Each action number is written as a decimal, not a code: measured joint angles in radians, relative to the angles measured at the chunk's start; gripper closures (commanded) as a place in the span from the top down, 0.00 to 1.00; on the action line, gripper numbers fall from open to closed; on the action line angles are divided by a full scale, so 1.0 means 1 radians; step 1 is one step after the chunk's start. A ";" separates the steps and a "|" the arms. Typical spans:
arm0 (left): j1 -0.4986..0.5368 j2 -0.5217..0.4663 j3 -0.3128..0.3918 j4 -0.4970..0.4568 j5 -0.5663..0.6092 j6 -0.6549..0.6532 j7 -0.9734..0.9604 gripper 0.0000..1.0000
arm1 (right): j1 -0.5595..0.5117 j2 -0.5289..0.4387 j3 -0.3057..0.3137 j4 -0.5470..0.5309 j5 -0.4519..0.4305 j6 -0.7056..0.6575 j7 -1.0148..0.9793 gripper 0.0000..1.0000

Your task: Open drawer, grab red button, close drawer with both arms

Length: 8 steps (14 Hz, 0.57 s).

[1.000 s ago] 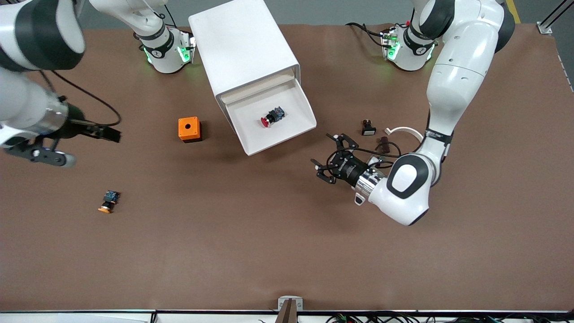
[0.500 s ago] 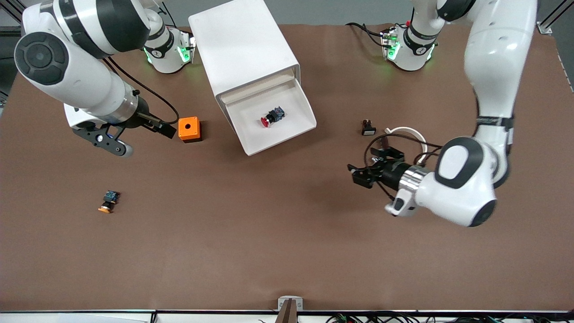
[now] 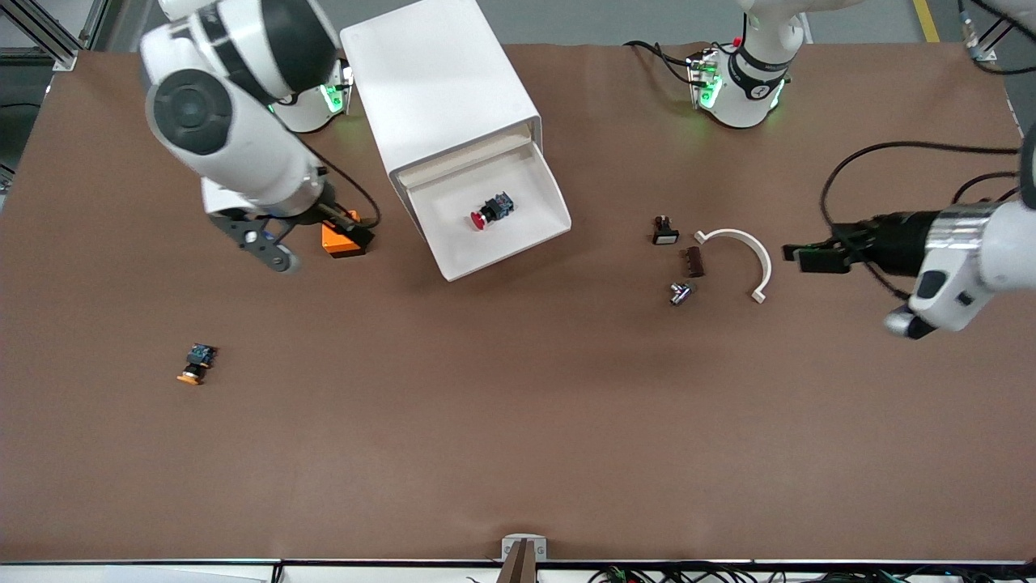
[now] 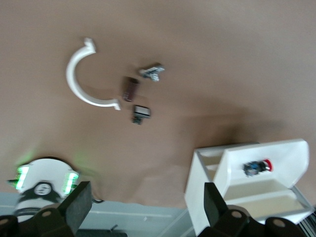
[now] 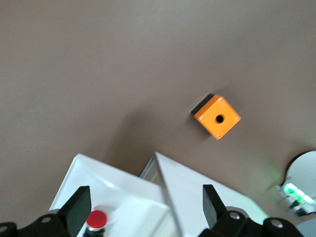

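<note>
- The orange-capped button (image 3: 194,363), nearest the front camera, is a look-alike; in my judgement it should be ignored.
- The left gripper (image 3: 809,257) hangs over the table at the left arm's end, fingers (image 4: 79,205) spread, holding nothing; this arm is moving up and away from the drawer.
- Small parts (image 3: 684,261) and a white arc (image 3: 740,249) lie between it and the drawer; nothing there needs touching.
- The right gripper (image 3: 352,232) is over the orange cube (image 3: 332,240), fingers (image 5: 76,207) spread and empty, beside the drawer.
- The drawer (image 3: 518,235) stands pulled out of the cabinet (image 3: 437,89); the red button (image 3: 491,210) lies on its side near the middle of the floor.
- Grabbing looks like the step in hand. Best to come down from above, clear of the drawer walls, with the jaws either side of the black body rather than the round cap, which may slip.
</note>
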 measured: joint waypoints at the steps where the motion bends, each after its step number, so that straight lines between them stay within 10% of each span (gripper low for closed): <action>1: 0.011 -0.037 0.000 -0.029 0.032 0.000 0.021 1.00 | 0.033 0.001 0.000 -0.019 0.000 0.044 0.041 1.00; 8: 0.099 -0.227 0.001 -0.243 0.140 0.084 0.222 1.00 | 0.233 0.039 0.001 -0.090 0.007 0.249 0.327 1.00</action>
